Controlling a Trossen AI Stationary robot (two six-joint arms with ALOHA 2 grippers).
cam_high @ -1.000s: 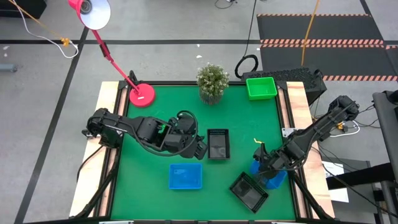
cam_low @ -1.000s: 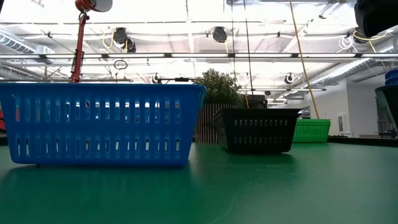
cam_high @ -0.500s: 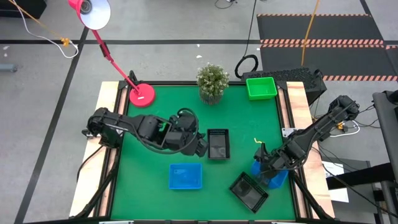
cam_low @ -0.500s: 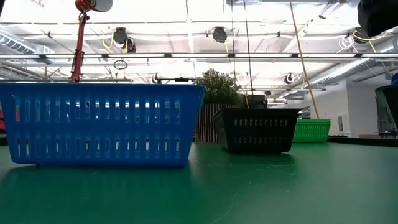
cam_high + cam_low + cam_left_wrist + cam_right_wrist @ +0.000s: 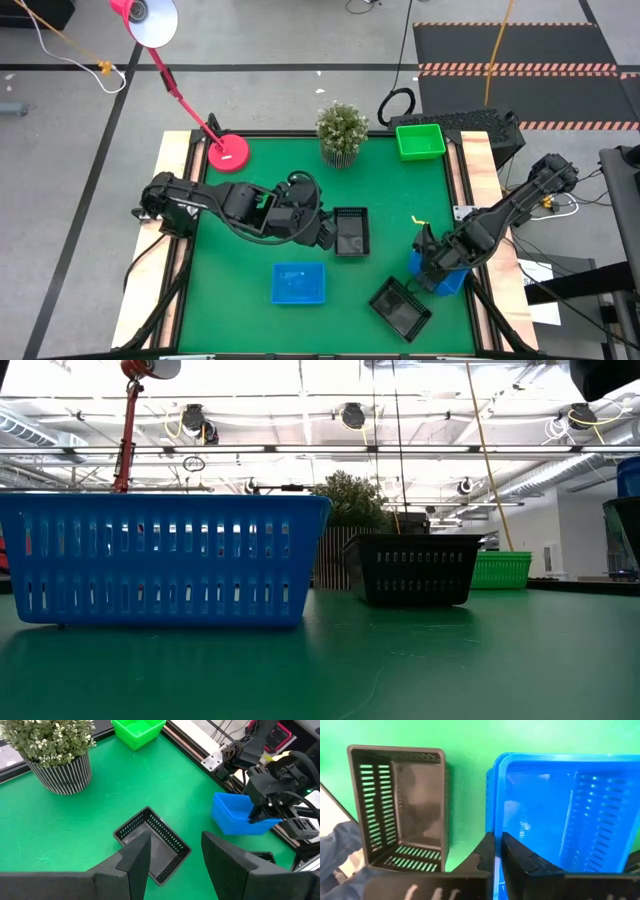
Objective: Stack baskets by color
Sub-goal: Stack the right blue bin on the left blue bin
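Observation:
My right gripper (image 5: 425,266) is shut on a blue basket (image 5: 445,278) near the table's right edge, also visible in the left wrist view (image 5: 235,814). A black basket (image 5: 400,307) sits on its base just left of it, toward the near edge. My left gripper (image 5: 325,232) hovers open at the left side of another black basket (image 5: 350,231) in the middle; that basket (image 5: 152,842) lies ahead of its spread fingers. A second blue basket (image 5: 298,283) stands near the front. A green basket (image 5: 420,141) rests in the far right corner. My right gripper pinches the blue basket's wall (image 5: 494,817) on the side facing the front black basket, one finger (image 5: 520,862) inside the basket and one (image 5: 485,857) outside. The fingers come from above, pointing steeply down. The basket is raised and tilted; whether its far side is off the table, I cannot tell.
A red lamp base (image 5: 228,152) stands at the far left and a potted plant (image 5: 342,130) at the far middle. Wooden rails (image 5: 468,190) edge the green mat. Bare mat lies between the plant and the middle black basket.
My right gripper has risen a little and drawn slightly toward the table's far right, taking the blue basket with it; the basket now sits higher and farther from the front black basket.

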